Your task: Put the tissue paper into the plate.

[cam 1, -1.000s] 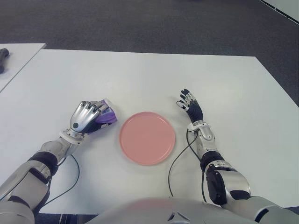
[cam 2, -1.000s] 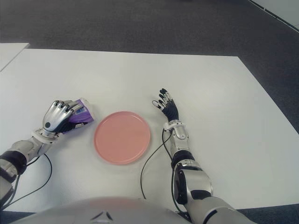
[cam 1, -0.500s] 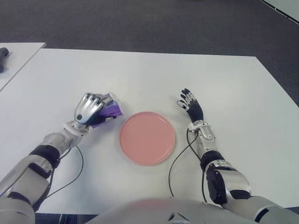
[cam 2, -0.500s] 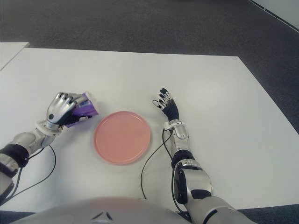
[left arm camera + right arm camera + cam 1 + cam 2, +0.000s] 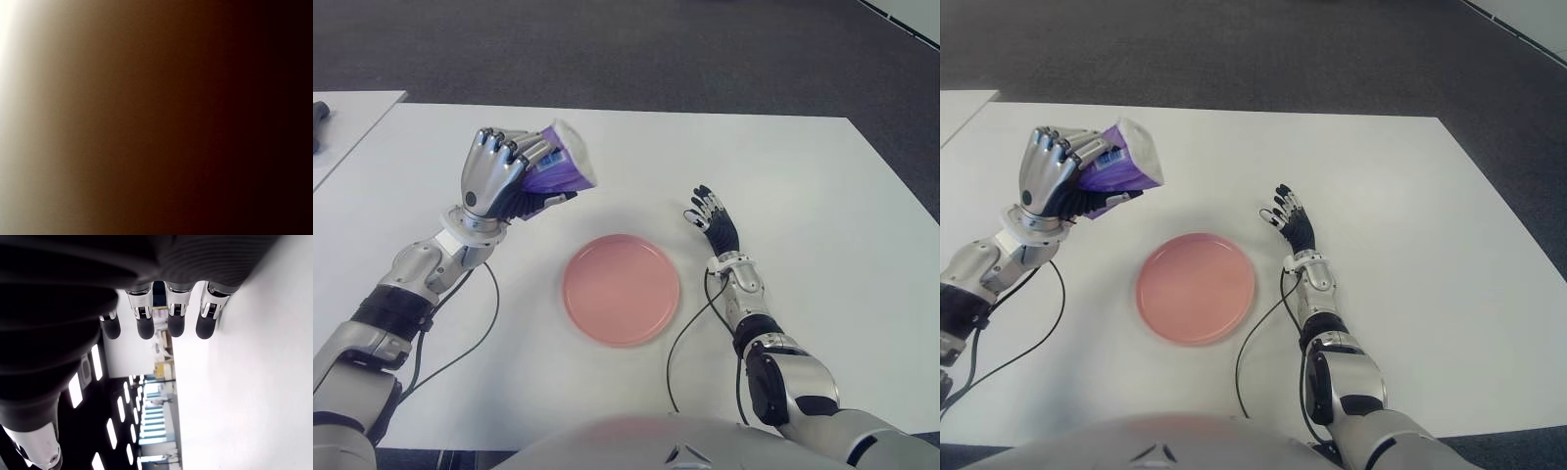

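My left hand (image 5: 504, 174) is raised above the white table (image 5: 783, 166), left of and behind the plate, with its fingers curled around a purple tissue pack (image 5: 560, 168). The pack tilts up and toward the right out of the fist. A round pink plate (image 5: 622, 289) lies flat at the table's near centre with nothing on it. My right hand (image 5: 710, 217) shows to the right of the plate, fingers straight and spread, holding nothing. The left wrist view is a brown blur and shows nothing of the hand.
Cables (image 5: 690, 338) trail from both wrists across the table near the plate. A second white table (image 5: 352, 122) with a dark object (image 5: 319, 119) stands at the far left. Dark carpet (image 5: 607, 49) lies beyond the far edge.
My left hand has lifted the tissue pack off the table, rising and moving farther from me. The right hand and the plate have not moved.
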Controlling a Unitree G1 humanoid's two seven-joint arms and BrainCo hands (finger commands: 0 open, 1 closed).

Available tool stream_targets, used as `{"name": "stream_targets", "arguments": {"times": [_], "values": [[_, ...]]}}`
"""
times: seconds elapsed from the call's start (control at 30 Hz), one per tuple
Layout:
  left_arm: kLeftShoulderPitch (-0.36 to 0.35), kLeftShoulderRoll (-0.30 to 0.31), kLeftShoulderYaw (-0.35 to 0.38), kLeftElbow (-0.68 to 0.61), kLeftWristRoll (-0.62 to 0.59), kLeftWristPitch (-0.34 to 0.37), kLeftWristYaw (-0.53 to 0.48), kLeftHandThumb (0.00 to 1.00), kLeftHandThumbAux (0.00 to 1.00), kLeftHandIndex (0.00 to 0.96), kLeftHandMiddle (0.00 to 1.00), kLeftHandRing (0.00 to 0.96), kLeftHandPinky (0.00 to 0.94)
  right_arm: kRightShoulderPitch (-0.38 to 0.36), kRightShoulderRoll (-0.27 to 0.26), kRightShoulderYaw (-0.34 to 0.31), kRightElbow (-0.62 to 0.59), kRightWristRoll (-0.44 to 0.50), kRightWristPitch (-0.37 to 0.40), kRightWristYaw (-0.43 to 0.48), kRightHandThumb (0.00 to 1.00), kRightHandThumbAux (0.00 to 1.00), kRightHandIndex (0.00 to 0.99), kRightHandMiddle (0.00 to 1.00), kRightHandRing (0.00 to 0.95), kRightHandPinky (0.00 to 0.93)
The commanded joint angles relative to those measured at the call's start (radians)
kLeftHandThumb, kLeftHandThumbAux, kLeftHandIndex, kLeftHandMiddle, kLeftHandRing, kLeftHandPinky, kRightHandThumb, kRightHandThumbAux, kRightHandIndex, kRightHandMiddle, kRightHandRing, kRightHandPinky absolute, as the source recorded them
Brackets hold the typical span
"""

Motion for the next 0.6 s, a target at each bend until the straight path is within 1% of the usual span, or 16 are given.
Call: {"name": "stream_targets", "arguments": {"times": [0.03,0.2,0.4,0.53,0.6], "values": [[0.034,-0.016,0.038,-0.106,-0.039,-0.025,-0.1,0.734,0.699,0.442,0.879,0.876,0.886,0.06,0.003,-0.005,0.063,-0.001,0.065,-0.01,0.098,0.707,0.0,0.0,0.0,0.0],[0.047,-0.043,0.063,-0.188,-0.062,-0.062,-0.171,0.735,0.698,0.442,0.874,0.869,0.876,0.059,0.005,-0.004,0.066,-0.002,0.063,-0.012,0.098,0.707,0.0,0.0,0.0,0.0],[0.059,-0.08,0.086,-0.269,-0.03,-0.066,-0.227,0.741,0.696,0.443,0.869,0.866,0.881,0.06,0.009,-0.003,0.066,-0.004,0.061,-0.014,0.098,0.707,0.0,0.0,0.0,0.0],[0.064,-0.114,0.072,-0.293,-0.053,-0.094,-0.285,0.745,0.695,0.443,0.865,0.865,0.88,0.061,0.01,-0.001,0.065,-0.005,0.06,-0.016,0.098,0.707,0.0,0.0,0.0,0.0],[0.075,-0.143,0.045,-0.299,-0.077,-0.115,-0.325,0.747,0.694,0.443,0.862,0.861,0.874,0.061,0.012,-0.001,0.065,-0.005,0.06,-0.017,0.098,0.707,0.0,0.0,0.0,0.0]]}}
